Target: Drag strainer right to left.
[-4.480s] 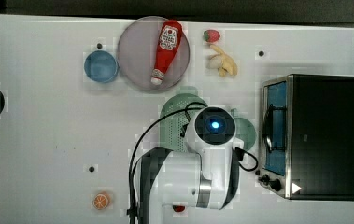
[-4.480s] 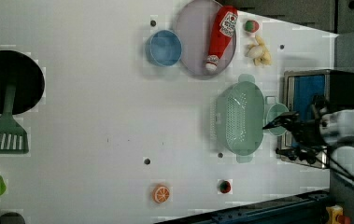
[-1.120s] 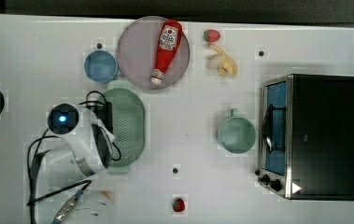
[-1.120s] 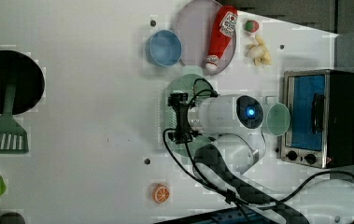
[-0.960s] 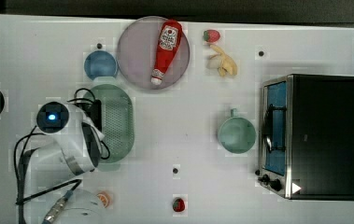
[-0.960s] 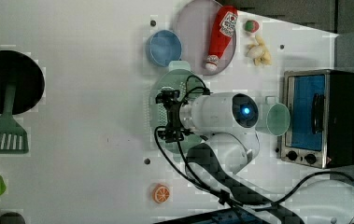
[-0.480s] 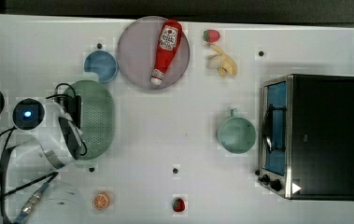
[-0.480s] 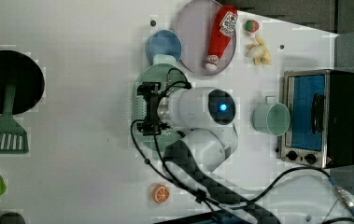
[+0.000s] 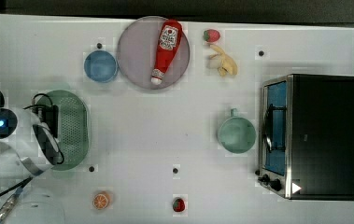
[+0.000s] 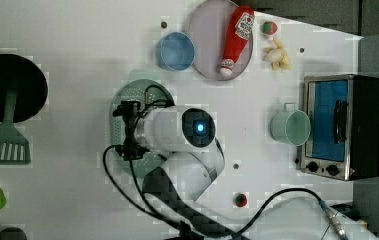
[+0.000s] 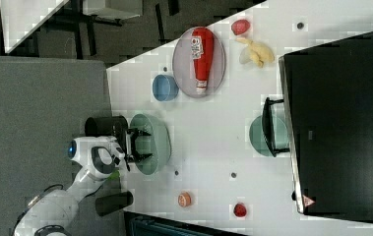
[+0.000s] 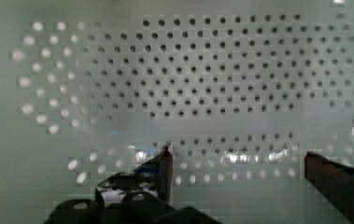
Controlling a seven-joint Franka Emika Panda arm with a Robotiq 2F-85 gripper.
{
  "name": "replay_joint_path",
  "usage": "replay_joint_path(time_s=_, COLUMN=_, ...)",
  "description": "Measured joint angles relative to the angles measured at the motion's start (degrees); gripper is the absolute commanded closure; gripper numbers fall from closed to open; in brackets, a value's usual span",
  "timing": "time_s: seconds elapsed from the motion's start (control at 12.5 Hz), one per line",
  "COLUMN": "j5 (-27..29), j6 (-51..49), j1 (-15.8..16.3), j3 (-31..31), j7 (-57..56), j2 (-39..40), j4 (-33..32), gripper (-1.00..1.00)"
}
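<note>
The strainer [image 9: 74,126] is a pale mint-green oval with a dotted bottom, lying near the top view's left edge, just below the blue bowl. My gripper [image 10: 128,130] reaches down inside it, its fingers spread wide along the strainer's length. In the right view the gripper [image 11: 141,144] stands over the strainer's [image 11: 157,142] hollow. The wrist view shows the perforated bottom [image 12: 221,84] close up, with the two dark fingertips [image 12: 165,163] far apart and nothing clamped between them. The white arm covers the strainer's left part in the top view.
A blue bowl [image 9: 100,65] sits just beyond the strainer, beside a plate [image 9: 137,56] carrying a ketchup bottle [image 9: 166,44]. A mint mug [image 9: 236,134] and toaster oven [image 9: 315,135] stand at the top view's right. An orange slice [image 9: 101,200] lies nearby; a black pan [image 10: 9,87] and spatula [image 10: 2,145] lie beyond.
The gripper and the strainer have slid together toward the top view's left, from mid-table to near the left edge. The mug, once covered by the arm, now stands alone.
</note>
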Motion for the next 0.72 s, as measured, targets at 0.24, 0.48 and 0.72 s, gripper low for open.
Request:
replay_joint_path(time_s=0.24, j5=0.2, j6=0.2, j1=1.6, j3=-0.6, j7=0.3, j2=0.4, j4=0.5, gripper=-1.00)
replay_joint_path(time_s=0.48, j5=0.7, j6=-9.1, j1=2.1, j3=-1.3, j7=-2.1, j2=-2.3, j4=0.2, gripper=-1.00)
replay_joint_path(time_s=0.72, j5=0.6, j6=-19.4, j1=2.5, j3=-4.1, j7=-10.6, j2=-9.8, j4=-0.2, gripper=-1.00)
